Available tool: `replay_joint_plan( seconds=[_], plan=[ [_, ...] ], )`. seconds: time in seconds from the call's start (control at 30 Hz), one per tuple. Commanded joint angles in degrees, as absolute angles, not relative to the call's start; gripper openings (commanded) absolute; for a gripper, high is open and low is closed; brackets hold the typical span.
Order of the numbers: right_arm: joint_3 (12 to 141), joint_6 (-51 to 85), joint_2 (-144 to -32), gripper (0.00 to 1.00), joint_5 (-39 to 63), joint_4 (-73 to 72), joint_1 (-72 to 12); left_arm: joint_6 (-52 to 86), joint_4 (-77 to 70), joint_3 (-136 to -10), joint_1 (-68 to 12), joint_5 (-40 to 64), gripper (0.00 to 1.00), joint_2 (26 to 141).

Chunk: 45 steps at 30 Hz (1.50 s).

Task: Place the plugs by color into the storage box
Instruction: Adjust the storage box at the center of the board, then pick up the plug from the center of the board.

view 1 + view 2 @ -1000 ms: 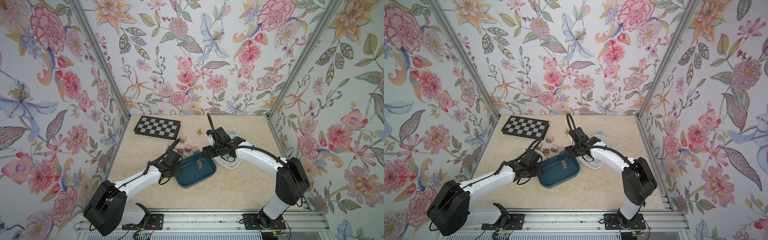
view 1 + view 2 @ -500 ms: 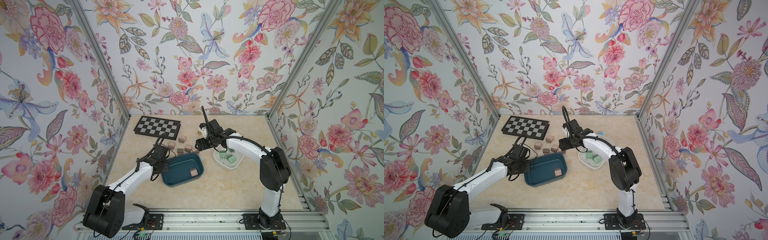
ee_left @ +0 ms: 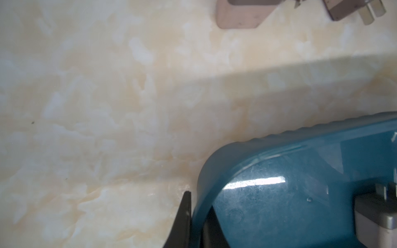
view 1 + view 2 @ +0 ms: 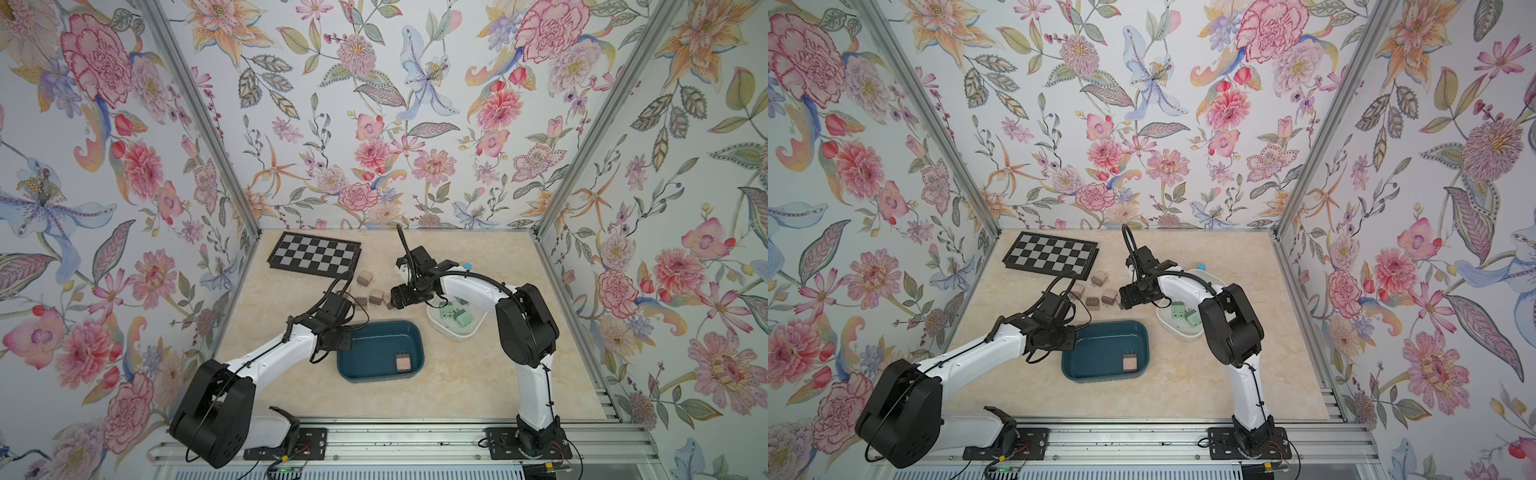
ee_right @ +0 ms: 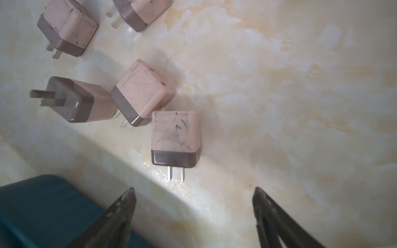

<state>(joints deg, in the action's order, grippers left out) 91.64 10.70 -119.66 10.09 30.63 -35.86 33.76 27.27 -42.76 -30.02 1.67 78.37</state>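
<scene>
The teal storage box [image 4: 379, 325] lies mid-table with one pink plug [image 4: 402, 363] inside, seen too in the left wrist view [image 3: 378, 216]. My left gripper [image 3: 196, 207] is shut on the box's rim [image 3: 206, 171] at its left end, one finger on each side of the wall. Several pink plugs [image 4: 376, 296] lie loose behind the box. My right gripper [image 5: 193, 189] hangs open just above the table, its fingertips [image 5: 130, 191] short of the prongs of the nearest pink plug [image 5: 175, 133]. Green plugs [image 4: 1185, 316] sit in a white container [image 4: 1177, 334].
A chessboard [image 4: 313, 259] lies at the back left. A small blue cylinder [image 4: 467, 266] stands behind the right arm. The floral walls close in three sides, and a metal rail [image 4: 415, 444] runs along the front edge.
The left gripper has pulled and turned the teal box, with its pink plug, towards the front. The right gripper has moved left from over the box to the loose pink plugs.
</scene>
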Motion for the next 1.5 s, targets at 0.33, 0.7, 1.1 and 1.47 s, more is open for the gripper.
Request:
replay_joint_plan(
  seconds=[0.33,0.7,1.1,1.47],
  plan=[
    [102.2,7.5,-127.0,0.87,9.7,34.6,-36.1,42.3,27.7,-41.7,-35.0,1.4,0.14,81.6],
    [108.6,4.2,-134.0,0.85,8.3,37.8,-37.6,43.2,27.6,-39.7,-35.1,-0.6,0.81,71.0],
    [110.7,3.7,-137.5,0.46,7.4,38.6,-39.1,44.6,26.0,-39.8,-25.6,0.1,0.82,60.4],
    [107.7,3.8,-127.4,0.33,4.8,38.7,-39.0,44.3,22.9,-39.3,-24.3,0.0,0.81,61.6]
  ],
)
